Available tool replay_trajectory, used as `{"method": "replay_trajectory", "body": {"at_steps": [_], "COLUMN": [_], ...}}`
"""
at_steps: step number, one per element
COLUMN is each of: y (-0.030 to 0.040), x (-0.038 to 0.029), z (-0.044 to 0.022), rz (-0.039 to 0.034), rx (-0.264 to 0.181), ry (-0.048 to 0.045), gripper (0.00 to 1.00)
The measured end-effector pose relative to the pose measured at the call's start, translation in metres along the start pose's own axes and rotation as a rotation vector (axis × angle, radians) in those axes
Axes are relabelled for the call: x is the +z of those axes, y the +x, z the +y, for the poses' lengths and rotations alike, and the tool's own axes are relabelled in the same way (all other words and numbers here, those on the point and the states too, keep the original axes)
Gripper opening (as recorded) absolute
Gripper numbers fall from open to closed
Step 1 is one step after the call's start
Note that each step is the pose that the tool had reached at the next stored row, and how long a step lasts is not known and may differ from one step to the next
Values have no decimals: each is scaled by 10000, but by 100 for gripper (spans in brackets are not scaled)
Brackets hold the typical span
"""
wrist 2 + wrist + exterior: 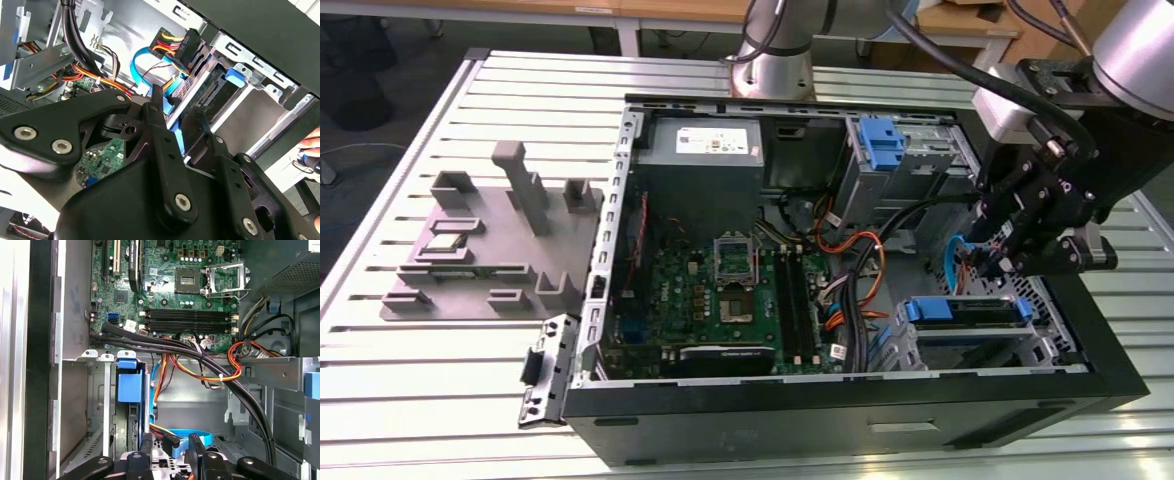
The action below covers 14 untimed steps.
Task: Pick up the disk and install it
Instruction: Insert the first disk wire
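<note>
The disk (966,311) seems seated in its bay, just below the empty, parted claw (1001,262).

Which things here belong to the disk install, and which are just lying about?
Job: disk; claw above it; open computer case.
Lying about: grey fixture block beside the case; power supply; motherboard; blue latch.

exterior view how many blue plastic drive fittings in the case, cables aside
2. A frame sits in the bay under the end effector; a latch stands in the drive cage behind that. The arm may hide others.
</note>
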<state>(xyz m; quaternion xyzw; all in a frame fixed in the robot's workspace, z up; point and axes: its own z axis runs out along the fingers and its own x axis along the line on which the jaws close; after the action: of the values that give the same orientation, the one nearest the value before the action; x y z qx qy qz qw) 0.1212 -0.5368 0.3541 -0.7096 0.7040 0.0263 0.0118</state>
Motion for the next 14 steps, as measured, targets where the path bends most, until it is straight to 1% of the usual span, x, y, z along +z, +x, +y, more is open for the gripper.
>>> {"method": "replay_trajectory", "body": {"at_steps": [2, 10, 12, 13, 14], "y": [2, 4, 4, 5, 5], "x": [12, 15, 15, 15, 15], "z": [0, 0, 0, 0, 0], "rz": [1, 0, 0, 0, 0], "rx": [0, 0, 0, 0, 0], "ry": [0, 0, 0, 0, 0], "gripper": [42, 42, 41, 34, 34]}}
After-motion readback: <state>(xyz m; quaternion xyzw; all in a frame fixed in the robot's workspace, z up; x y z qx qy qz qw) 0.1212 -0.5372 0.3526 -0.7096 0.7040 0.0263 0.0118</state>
